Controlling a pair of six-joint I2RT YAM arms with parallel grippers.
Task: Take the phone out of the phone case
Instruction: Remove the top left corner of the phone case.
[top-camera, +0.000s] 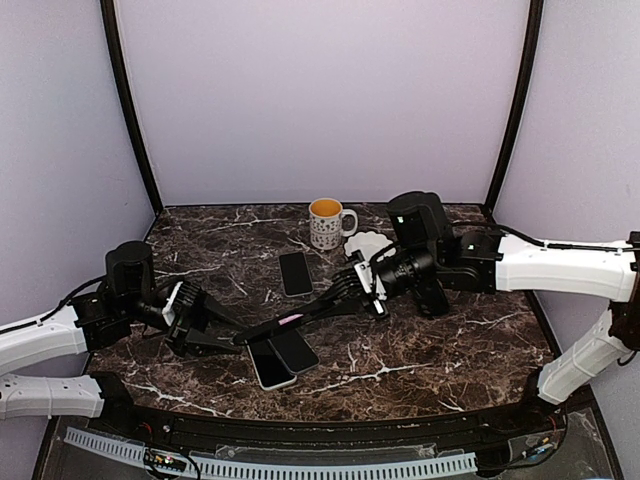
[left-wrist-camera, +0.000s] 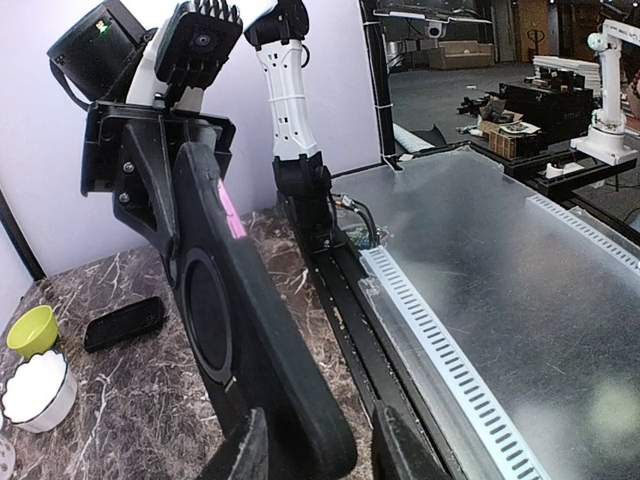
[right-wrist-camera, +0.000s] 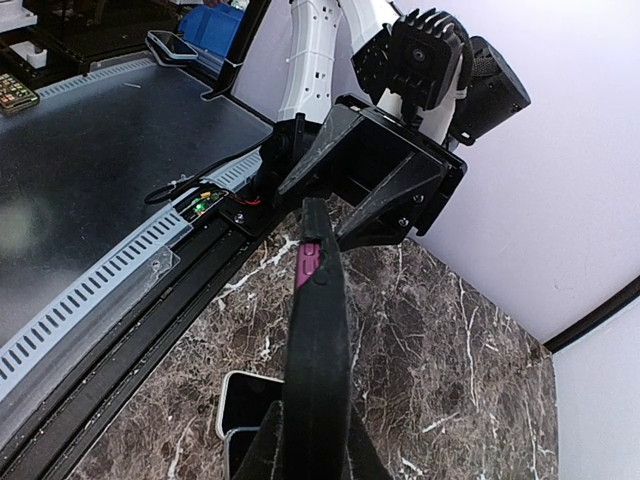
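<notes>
Right hand holds phone case over marble table, lilac walls around.

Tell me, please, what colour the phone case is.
Black phone case, pink edge patch; clearest in left wrist view.

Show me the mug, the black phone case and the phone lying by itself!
mug (top-camera: 324, 232): top view, on its spotted side.
phone case (left-wrist-camera: 262, 370): left wrist view, on its flat black back.
phone (top-camera: 295, 272): top view, middle of its dark screen.
</notes>
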